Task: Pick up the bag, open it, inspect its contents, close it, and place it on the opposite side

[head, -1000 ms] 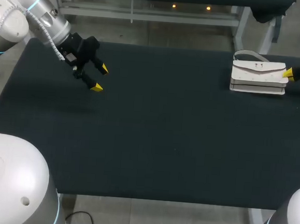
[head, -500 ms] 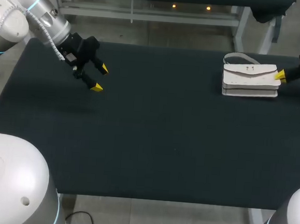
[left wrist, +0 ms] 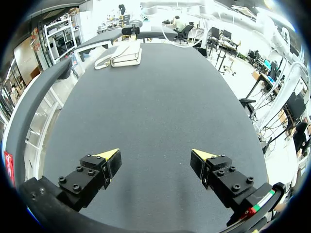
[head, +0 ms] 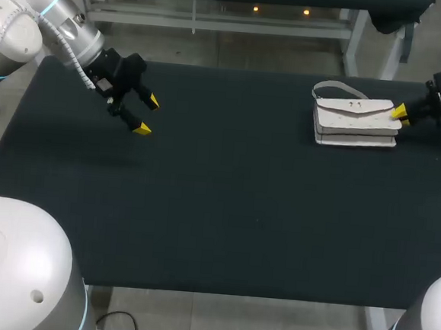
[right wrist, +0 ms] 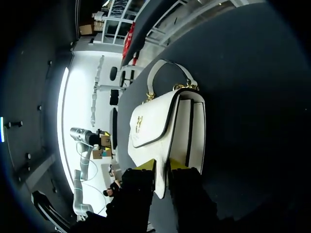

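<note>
One white bag [head: 355, 124], at the right end effector [head: 399, 112].

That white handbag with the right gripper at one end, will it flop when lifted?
Probably fairly stiff: the white handbag keeps crisp boxy layers. Held at one end by the right gripper, it would likely tilt. Its strap should dangle.

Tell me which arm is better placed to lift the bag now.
Right. The right gripper is slightly open at the edge of the bag; the left gripper hangs open far across the table.
</note>
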You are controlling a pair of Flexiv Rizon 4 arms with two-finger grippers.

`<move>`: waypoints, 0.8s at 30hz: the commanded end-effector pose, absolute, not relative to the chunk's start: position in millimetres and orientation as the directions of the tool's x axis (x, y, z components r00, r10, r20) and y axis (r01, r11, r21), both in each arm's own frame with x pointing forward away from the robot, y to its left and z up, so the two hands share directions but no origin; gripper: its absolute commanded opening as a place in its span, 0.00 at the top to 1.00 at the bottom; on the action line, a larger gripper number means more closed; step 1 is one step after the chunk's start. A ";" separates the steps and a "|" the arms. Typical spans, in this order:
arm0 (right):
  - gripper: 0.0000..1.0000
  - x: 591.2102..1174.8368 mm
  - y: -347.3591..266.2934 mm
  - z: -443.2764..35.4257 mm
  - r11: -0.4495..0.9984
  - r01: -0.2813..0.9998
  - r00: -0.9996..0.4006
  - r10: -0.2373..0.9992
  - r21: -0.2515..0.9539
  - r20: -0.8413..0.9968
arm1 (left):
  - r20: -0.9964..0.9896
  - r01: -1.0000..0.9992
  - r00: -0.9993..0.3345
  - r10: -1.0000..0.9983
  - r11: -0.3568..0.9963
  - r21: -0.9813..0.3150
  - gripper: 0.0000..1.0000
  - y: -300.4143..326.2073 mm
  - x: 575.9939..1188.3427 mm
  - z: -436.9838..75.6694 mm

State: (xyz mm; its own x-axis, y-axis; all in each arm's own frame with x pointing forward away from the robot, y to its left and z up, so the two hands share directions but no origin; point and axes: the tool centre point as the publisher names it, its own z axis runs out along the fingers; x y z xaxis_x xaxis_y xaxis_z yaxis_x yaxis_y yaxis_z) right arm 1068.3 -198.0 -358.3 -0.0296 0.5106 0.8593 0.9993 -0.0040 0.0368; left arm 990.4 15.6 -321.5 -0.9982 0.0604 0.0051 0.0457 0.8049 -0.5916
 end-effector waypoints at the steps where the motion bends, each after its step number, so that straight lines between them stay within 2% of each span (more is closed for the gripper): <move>1: 0.63 1076.0 -205.0 -359.7 0.274 0.953 -0.024 0.500 -0.132 0.866 | 0.004 0.046 -0.998 0.060 0.804 -0.593 0.00 15.4 990.5 -322.3; 8: 0.57 1080.3 -209.0 -362.7 0.279 0.948 -0.013 0.511 -0.151 0.860 | 0.004 0.046 -0.998 0.060 0.804 -0.593 0.00 15.4 990.5 -322.3; 24: 0.68 1080.7 -208.9 -365.1 0.353 0.907 -0.013 0.569 -0.230 0.822 | 0.004 0.046 -0.998 0.060 0.804 -0.593 0.00 15.4 990.5 -322.3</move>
